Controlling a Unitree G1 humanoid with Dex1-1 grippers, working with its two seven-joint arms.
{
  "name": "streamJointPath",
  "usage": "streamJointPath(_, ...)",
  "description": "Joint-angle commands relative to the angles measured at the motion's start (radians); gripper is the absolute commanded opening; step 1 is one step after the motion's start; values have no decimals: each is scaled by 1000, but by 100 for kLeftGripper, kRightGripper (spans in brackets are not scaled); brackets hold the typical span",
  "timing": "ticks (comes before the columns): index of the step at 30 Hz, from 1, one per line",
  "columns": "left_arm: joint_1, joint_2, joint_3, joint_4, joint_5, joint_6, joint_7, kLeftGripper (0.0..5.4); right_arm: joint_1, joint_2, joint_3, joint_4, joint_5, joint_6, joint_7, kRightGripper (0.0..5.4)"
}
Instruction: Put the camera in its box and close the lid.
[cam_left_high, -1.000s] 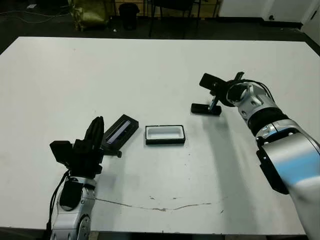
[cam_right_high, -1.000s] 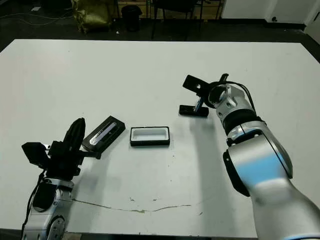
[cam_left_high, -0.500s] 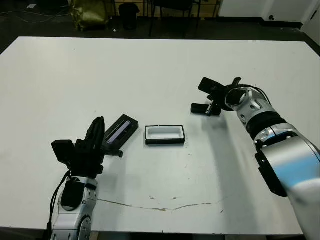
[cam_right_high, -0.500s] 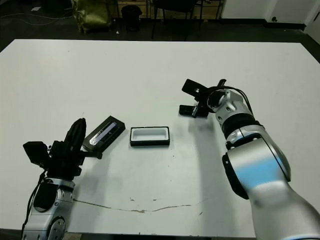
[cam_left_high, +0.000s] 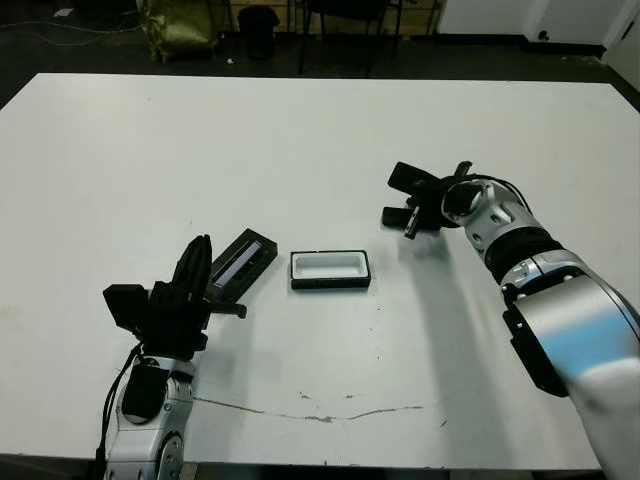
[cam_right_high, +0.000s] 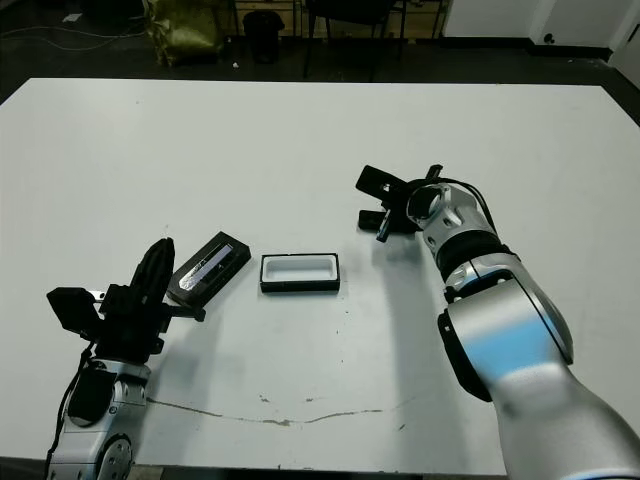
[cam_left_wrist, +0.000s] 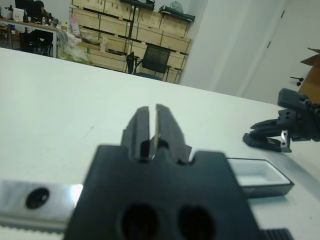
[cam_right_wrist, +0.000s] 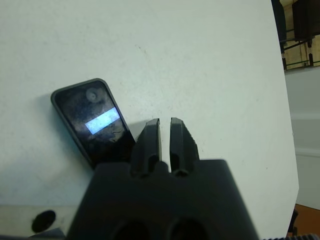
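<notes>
Right of centre, the right gripper (cam_left_high: 412, 222), fingers together, reaches the slim black bar-shaped camera (cam_left_high: 394, 215); next, part them to grasp.

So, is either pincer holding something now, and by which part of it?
Nothing is held. Both pincers are shut on air: the right pincer is beside the camera lying on the table; the left pincer is near the lid.

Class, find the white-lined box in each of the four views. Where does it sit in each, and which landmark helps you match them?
Left eye view: the box lies mid-table, between the lid and the camera.
Right eye view: same spot, mid-table.
Left wrist view: the open tray lying nearer than the camera.
Right wrist view: not in it.
Shared landmark: the camera, visible in all four views.
</notes>
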Motion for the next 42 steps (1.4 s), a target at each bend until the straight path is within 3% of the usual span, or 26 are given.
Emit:
streamJointPath(1,21,-1,0,-3,-1,22,9,2,32,6,-5,10,8,9,15,0)
streamJointPath(42,14,-5,-5,9,1,14,21,2,75,-58,7,-19,12,-56,90,0)
